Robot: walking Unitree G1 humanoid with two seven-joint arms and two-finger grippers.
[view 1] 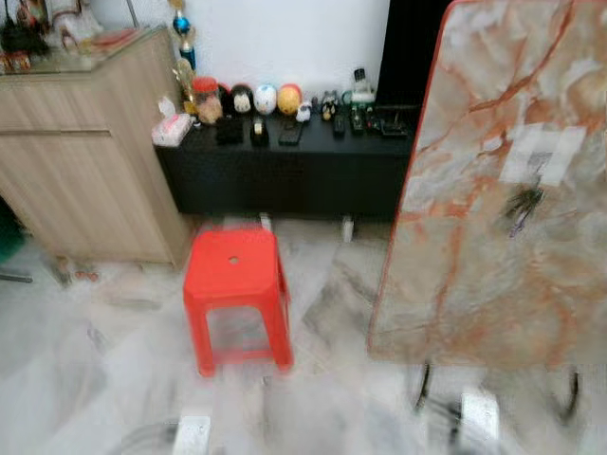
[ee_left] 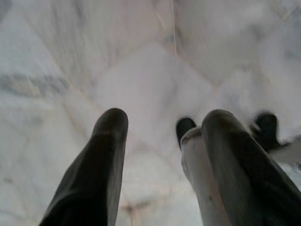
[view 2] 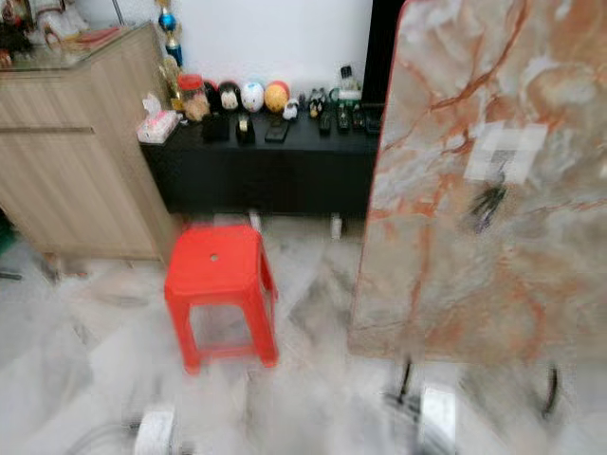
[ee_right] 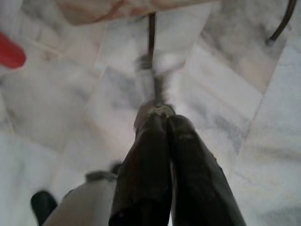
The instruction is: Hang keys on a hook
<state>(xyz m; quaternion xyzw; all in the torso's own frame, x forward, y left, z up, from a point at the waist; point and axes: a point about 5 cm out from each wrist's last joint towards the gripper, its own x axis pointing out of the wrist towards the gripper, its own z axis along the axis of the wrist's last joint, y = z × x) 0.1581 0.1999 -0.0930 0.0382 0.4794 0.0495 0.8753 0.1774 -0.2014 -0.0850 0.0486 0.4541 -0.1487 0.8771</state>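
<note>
A dark bunch of keys (view 1: 524, 205) hangs on the right, just below a pale white patch (view 1: 542, 154) on the upright marble-patterned slab with an orange rim (view 1: 474, 256). A red plastic stool (view 1: 235, 284) stands on the grey-veined marble floor (view 1: 114, 360), left of the slab and near a low black tabletop (view 1: 285, 161) crowded with small ornaments. A wooden cabinet (view 1: 85, 161) sits far left. The left claw (ee_left: 160, 155) hangs spread over the floor. The right claw (ee_right: 167, 127) hangs with fingers pressed together.
</note>
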